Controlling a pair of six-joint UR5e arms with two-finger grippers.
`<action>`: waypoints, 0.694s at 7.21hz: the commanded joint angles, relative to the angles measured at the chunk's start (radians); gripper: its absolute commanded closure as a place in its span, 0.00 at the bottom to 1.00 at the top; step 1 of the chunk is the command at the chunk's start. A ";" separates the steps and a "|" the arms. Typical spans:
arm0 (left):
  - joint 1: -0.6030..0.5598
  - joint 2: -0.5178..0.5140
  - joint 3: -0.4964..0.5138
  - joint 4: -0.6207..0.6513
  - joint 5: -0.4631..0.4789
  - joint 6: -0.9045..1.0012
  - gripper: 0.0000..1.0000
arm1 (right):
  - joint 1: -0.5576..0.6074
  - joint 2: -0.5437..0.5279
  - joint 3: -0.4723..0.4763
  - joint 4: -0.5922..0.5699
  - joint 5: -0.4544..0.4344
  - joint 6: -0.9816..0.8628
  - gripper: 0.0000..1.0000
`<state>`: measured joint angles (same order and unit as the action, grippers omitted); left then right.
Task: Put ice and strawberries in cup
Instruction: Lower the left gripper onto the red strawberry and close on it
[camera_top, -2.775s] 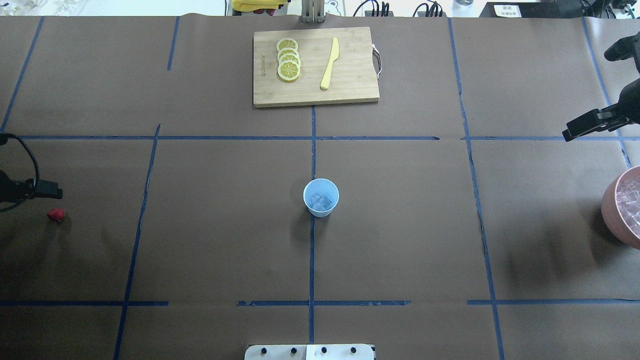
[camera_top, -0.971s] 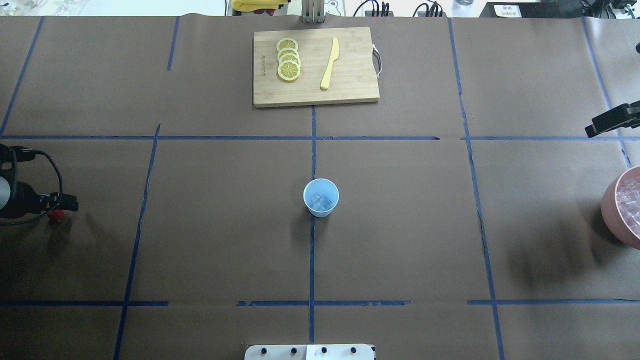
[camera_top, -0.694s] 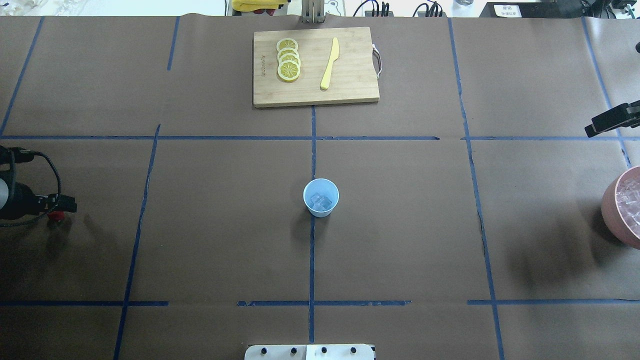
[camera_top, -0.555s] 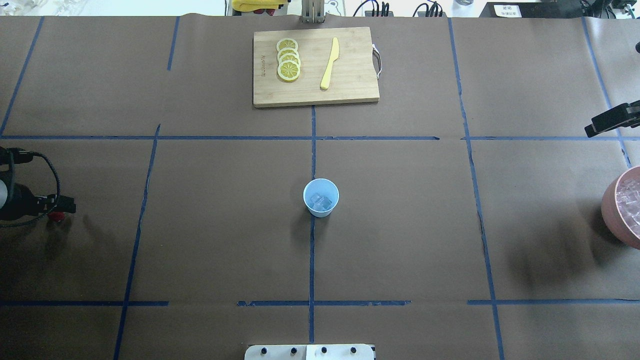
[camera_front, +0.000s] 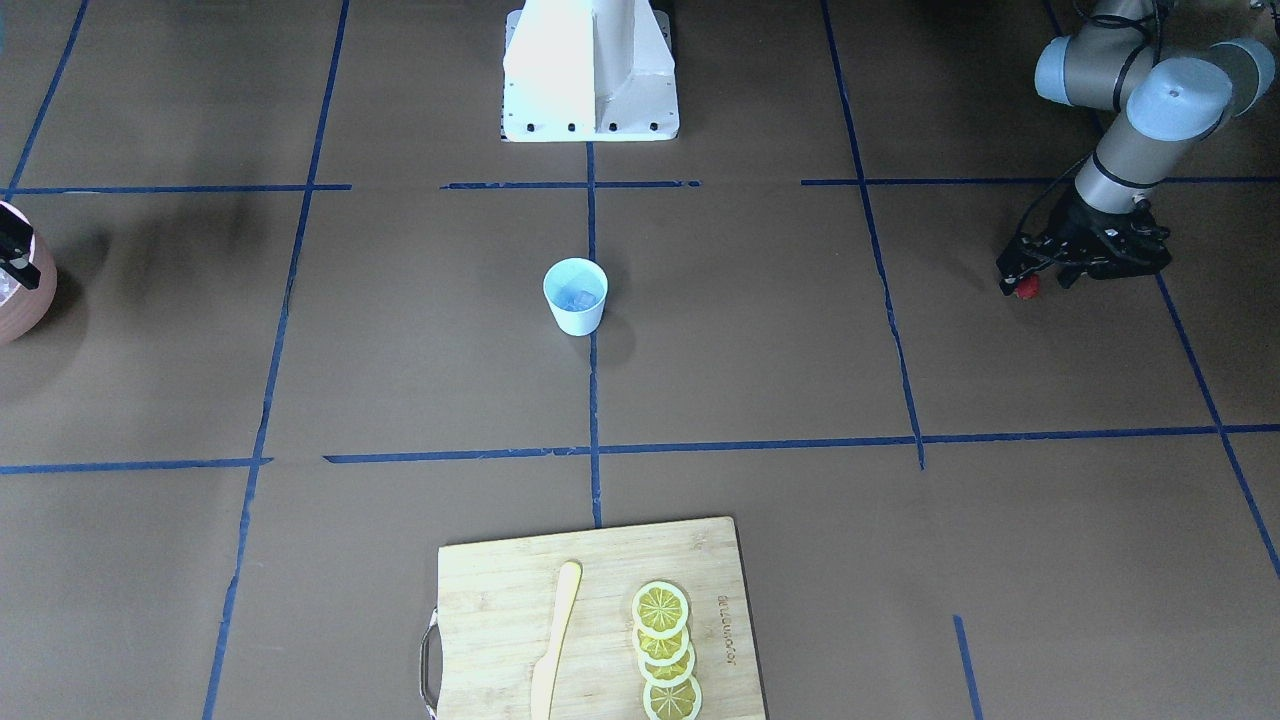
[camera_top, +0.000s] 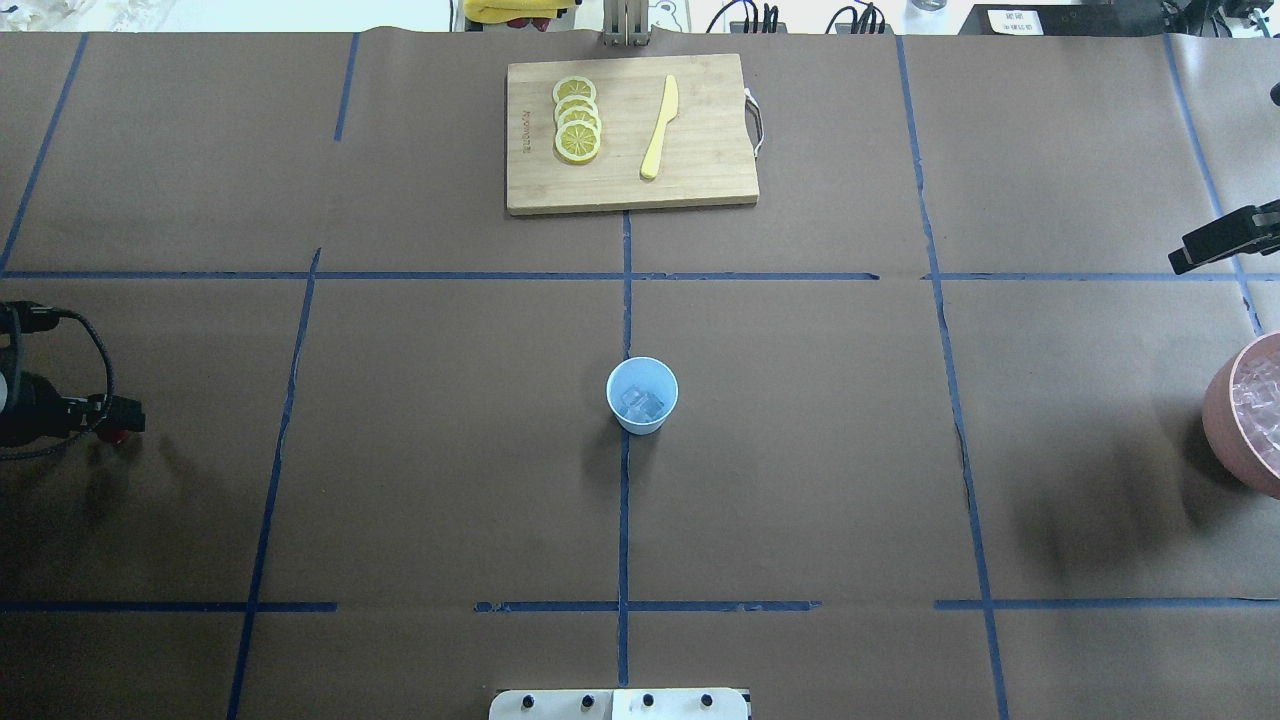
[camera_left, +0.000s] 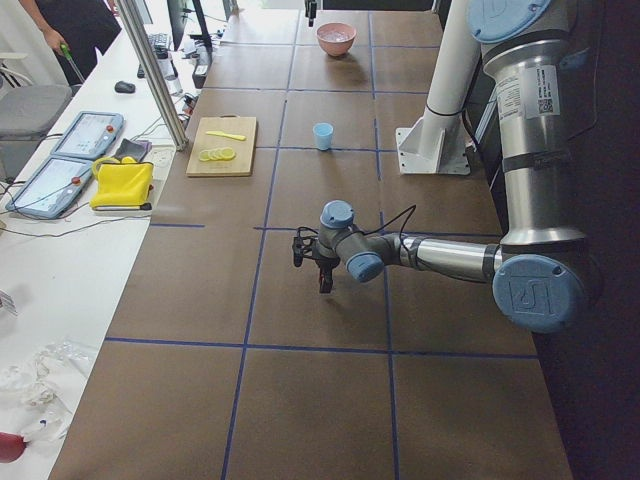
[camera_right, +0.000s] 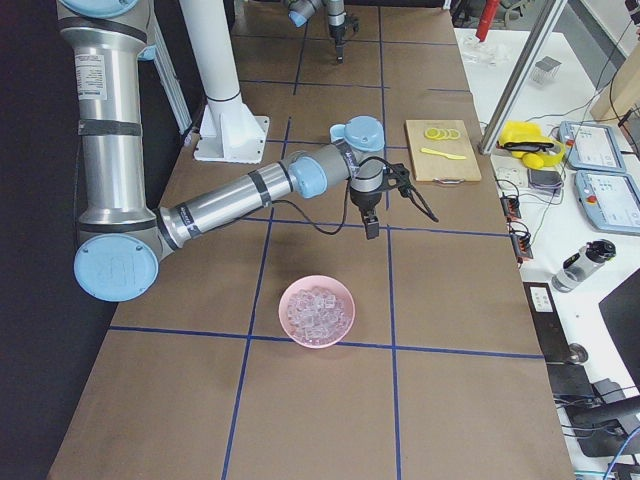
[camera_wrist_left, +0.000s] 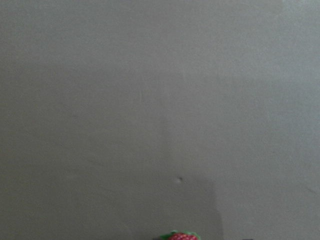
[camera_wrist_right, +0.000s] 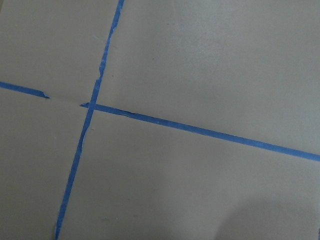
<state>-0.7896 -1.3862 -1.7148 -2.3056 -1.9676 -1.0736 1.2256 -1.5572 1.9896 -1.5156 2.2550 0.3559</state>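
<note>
In smooth tapered cup (camera_top: 641, 422), clear ice (camera_top: 640, 403)

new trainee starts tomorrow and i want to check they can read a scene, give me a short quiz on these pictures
1. True or false: the cup already holds ice.
2. How many lemon slices lie on the cutting board?
3. Where is the strawberry?
A. inside the cup
B. at the left gripper's fingertips, far from the cup
C. on the cutting board

Key: 1 true; 2 four; 3 B.
</note>
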 joint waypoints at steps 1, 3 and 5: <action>0.003 0.001 0.000 0.000 0.001 0.000 0.19 | 0.000 0.000 0.000 0.000 0.000 0.000 0.01; 0.003 0.001 -0.002 -0.003 0.001 0.000 0.51 | 0.000 0.000 0.003 0.000 0.002 0.000 0.01; 0.001 0.001 -0.005 -0.012 0.003 -0.002 0.88 | 0.000 -0.001 0.006 0.000 0.003 0.002 0.01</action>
<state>-0.7872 -1.3852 -1.7175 -2.3138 -1.9663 -1.0754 1.2256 -1.5579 1.9931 -1.5156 2.2573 0.3562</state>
